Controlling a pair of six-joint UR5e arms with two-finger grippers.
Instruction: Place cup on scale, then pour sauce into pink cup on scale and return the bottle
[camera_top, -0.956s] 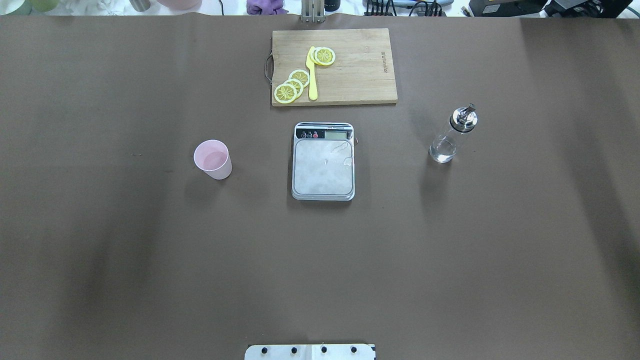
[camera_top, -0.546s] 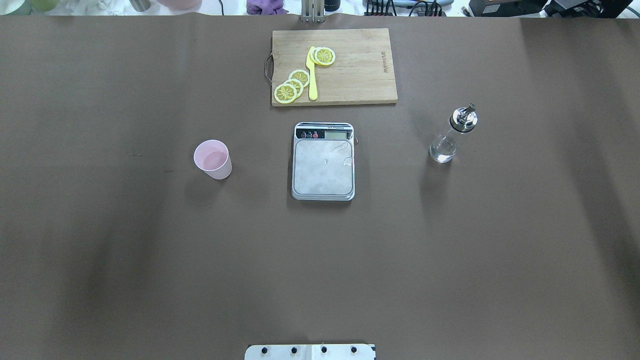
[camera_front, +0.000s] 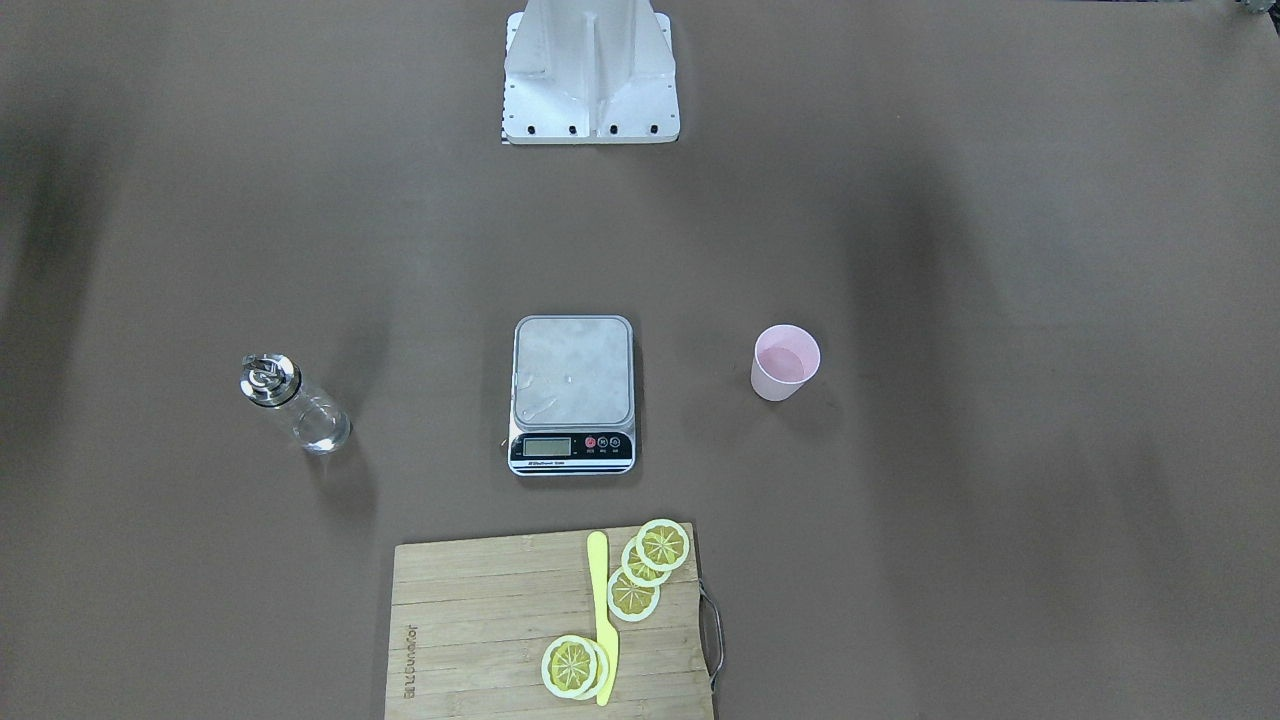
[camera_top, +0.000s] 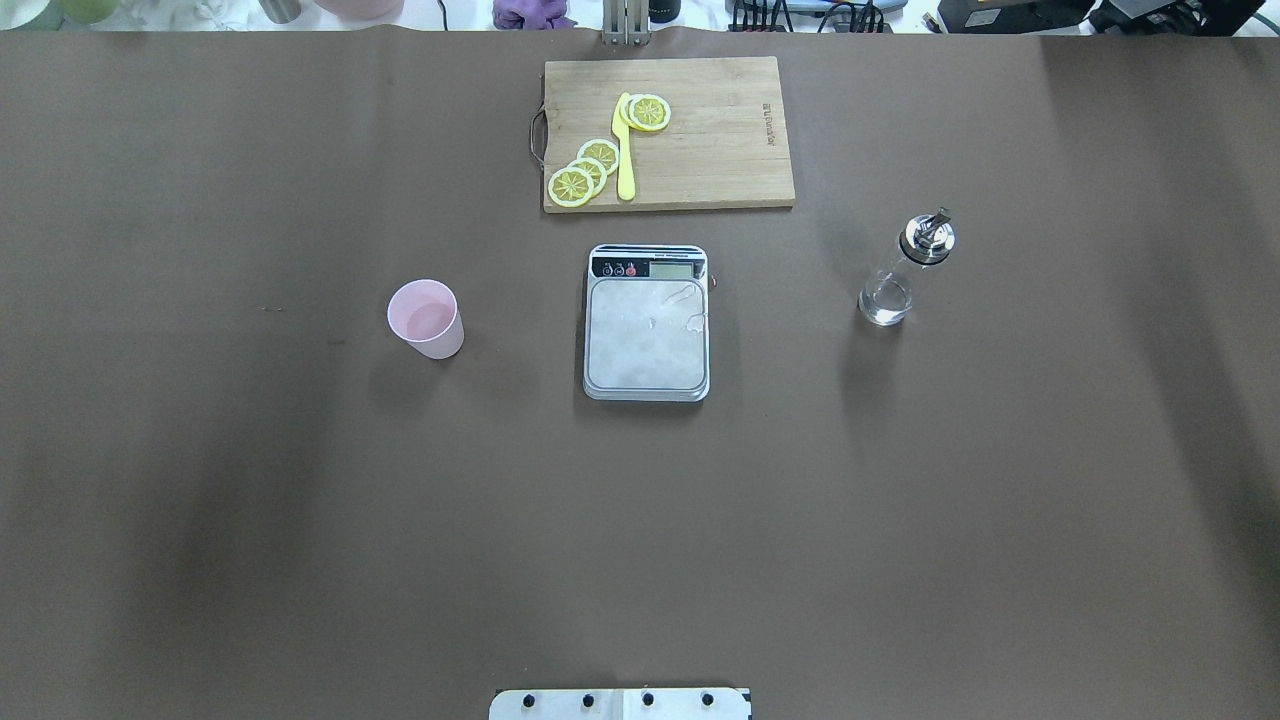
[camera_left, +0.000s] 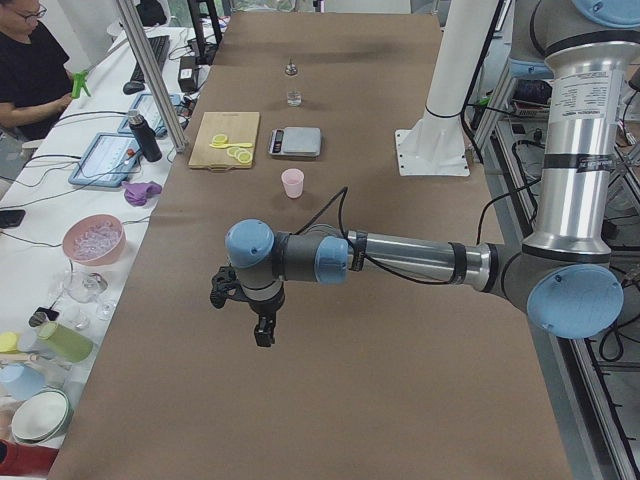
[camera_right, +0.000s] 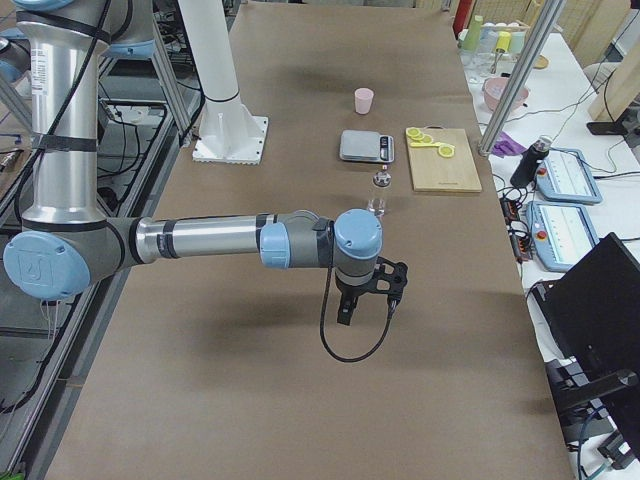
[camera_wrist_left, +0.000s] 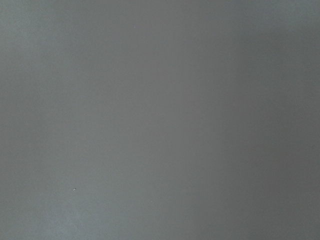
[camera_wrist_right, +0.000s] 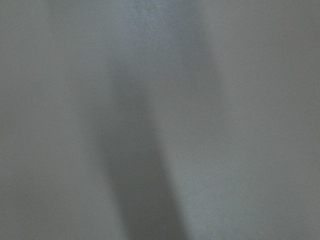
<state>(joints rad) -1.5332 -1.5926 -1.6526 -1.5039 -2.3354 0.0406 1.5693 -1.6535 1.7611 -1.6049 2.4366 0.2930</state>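
Risks, as judged: the pink cup (camera_top: 426, 318) is light and tapered, so fingers closing off-centre or high at the rim could tip it or squirt it aside. If it is set down near an edge of the kitchen scale (camera_top: 647, 335) it could overhang the steel platform, and a hard touchdown could shove the scale. Later, the glass bottle (camera_top: 893, 283) with its silver pourer cap (camera_top: 928, 235) is smooth and tall for its base, so a glancing approach could topple it. The cup is upright on the brown table (camera_top: 300, 520), left of the scale and well apart from it, not yet on it. The bottle is upright, well right of the scale. A cutting board (camera_top: 720, 140) with lemon slices (camera_top: 585, 170) and a yellow knife (camera_top: 625, 150) lies just beyond the scale. The left gripper (camera_left: 245, 315) hangs above the table, well left of the cup. The right gripper (camera_right: 367, 308) hangs well right of the bottle. Neither touches anything. Finger spacing of either cannot be told, since only the side views show them.
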